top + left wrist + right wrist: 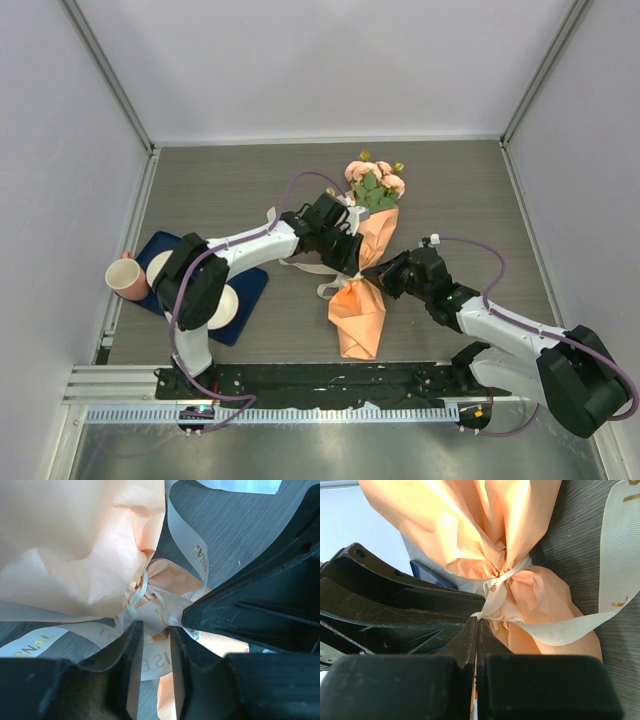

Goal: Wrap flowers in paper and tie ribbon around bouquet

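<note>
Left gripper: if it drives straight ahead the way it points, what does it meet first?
Most likely the ribbon knot cinching the paper, just beyond the left gripper; ribbon lies between its parted jaws. Depth is unclear.

So the orange paper (470,525) is seen cinched tight at the waist by the cream ribbon (570,627), knotted there, with a gold-printed tail laid off to the left over the dark table (570,540), the right pincer (477,630) being pressed shut on a ribbon end just below the knot and the left pincer (477,611) crowded in beside it.
</note>
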`<state>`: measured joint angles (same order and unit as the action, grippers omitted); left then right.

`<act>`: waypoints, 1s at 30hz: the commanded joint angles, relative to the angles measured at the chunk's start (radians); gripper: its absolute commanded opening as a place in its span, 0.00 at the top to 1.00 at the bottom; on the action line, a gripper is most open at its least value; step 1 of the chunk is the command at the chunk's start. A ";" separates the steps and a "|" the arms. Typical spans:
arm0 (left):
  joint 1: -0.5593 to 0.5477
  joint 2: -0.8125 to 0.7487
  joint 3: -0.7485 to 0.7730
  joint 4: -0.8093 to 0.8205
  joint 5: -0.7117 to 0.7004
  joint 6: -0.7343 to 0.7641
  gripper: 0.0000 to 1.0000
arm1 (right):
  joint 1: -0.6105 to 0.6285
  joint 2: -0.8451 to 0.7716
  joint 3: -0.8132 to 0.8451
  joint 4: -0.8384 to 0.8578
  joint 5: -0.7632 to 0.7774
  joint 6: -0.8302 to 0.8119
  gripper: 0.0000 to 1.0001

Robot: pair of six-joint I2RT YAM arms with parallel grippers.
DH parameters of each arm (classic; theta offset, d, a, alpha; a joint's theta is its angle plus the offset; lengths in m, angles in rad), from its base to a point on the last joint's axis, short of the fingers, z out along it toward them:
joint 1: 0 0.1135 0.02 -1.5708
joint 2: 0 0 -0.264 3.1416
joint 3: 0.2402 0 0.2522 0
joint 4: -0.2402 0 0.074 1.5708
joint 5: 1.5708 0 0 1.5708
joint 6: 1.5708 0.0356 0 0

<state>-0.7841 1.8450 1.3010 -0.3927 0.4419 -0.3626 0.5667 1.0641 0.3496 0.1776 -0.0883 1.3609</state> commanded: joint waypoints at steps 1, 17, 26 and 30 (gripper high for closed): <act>-0.007 0.023 0.050 0.012 -0.084 0.007 0.74 | -0.004 -0.026 0.009 0.008 -0.008 -0.006 1.00; -0.007 -0.141 -0.019 0.123 -0.178 -0.064 1.00 | -0.007 -0.052 -0.023 -0.059 0.013 -0.051 1.00; -0.006 -0.135 -0.019 0.179 -0.155 -0.095 1.00 | -0.007 -0.064 0.040 -0.145 0.031 -0.144 1.00; -0.001 -0.122 -0.011 0.172 -0.122 -0.105 1.00 | -0.021 -0.040 0.124 -0.211 0.001 -0.392 0.89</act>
<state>-0.7918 1.7332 1.2823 -0.2764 0.2890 -0.4484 0.5583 1.0195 0.3614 0.0387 -0.0799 1.2106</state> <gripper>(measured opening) 0.012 0.036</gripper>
